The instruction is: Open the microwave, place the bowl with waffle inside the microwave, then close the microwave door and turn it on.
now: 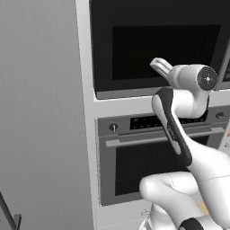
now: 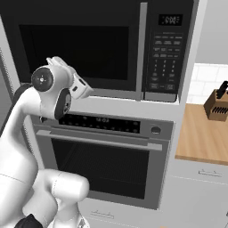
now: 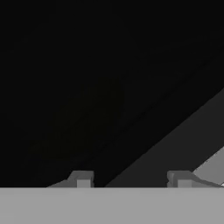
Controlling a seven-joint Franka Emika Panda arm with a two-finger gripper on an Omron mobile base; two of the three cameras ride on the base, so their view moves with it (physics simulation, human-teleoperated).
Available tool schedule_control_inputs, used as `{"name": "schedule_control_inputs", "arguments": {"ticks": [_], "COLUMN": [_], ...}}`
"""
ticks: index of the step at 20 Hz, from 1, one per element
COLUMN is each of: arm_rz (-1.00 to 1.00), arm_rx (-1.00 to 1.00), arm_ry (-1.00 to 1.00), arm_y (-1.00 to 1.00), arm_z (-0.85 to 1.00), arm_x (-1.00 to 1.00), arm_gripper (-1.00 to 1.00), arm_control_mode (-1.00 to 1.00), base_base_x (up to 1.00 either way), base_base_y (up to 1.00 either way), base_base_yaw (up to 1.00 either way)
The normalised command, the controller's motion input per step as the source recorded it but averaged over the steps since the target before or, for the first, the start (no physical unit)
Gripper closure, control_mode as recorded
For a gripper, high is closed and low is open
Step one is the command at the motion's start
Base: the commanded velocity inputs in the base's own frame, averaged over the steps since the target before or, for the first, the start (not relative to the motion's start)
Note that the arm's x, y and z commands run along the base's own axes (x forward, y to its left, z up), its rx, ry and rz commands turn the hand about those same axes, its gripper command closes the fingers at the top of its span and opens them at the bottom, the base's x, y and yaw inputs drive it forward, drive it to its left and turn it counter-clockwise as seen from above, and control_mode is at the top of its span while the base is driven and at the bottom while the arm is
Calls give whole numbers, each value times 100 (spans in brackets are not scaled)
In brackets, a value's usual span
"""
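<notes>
Black and glossy, the microwave [image 2: 102,44] sat built into the cabinet column above the silver-framed oven [image 2: 104,156], its door [image 1: 157,45] shut flush with the grey bar handle [image 2: 142,49] at its right edge. I had the gripper [image 3: 131,180] pressed close to the lower part of that dark door; its fingertips [image 3: 81,179] stood apart with nothing between them.

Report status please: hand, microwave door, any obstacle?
Hand open, holding nothing, close against the dark microwave door. Door shut, handle untouched. Nothing in the way.
</notes>
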Motion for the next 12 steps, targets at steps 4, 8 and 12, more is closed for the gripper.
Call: {"name": "schedule_control_inputs", "arguments": {"ticks": [4,8,12], "arm_rz": [0,0,-5], "arm_rx": [0,0,4], "arm_ry": [0,0,-2], "arm_y": [0,-4,-81], "arm_z": [0,0,0], "arm_x": [-6,-28,-67], "arm_gripper": [-100,-100,-100], "arm_control_mode": [-100,-100,-100], "base_base_x": [0,0,0], "base_base_y": [0,0,0], "base_base_yaw": [0,0,0]}}
